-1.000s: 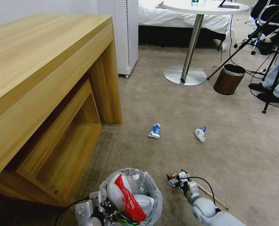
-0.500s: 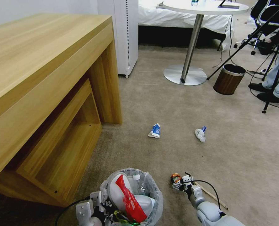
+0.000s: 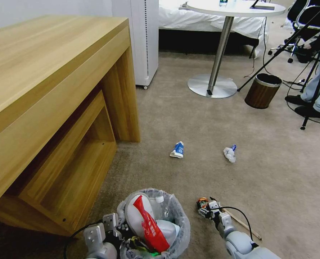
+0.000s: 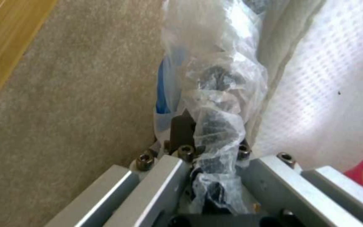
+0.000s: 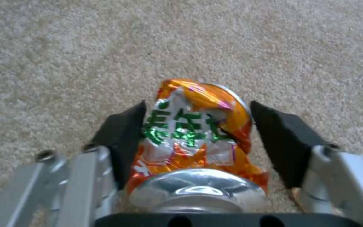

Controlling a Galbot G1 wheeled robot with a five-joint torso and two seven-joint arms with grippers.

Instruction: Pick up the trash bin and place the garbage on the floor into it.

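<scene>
A beige short-pile carpet floor (image 3: 203,122) covers the room, with a large light wooden desk (image 3: 48,90) as the main landmark. Beyond the desk's far corner stands a white cabinet (image 3: 144,39); farther off to the side are a round white pedestal table (image 3: 235,9) and a brown wood-look bin with a metal rim (image 3: 262,90). Close in front of the desk's open side, the trash bin (image 3: 174,216), lined with a crinkled clear plastic bag, holds a white slipper (image 3: 133,217) and a red wrapper (image 3: 149,226) whose white lettering is too small to read. The left gripper (image 4: 215,164) is clamped on the bin's bag-covered rim. Just beyond the bin, away from the desk, the right gripper (image 5: 196,132) sits at the carpet with a crushed orange can (image 5: 196,142) between its black pads (image 5: 123,135), one pad touching it and the other slightly apart; the can bears green characters that cannot be made out. A thin wooden stick (image 3: 244,225) lies beside that arm. Farther out from the desk lie a blue-white carton (image 3: 177,150) and crumpled white paper (image 3: 230,154), apart from each other.
</scene>
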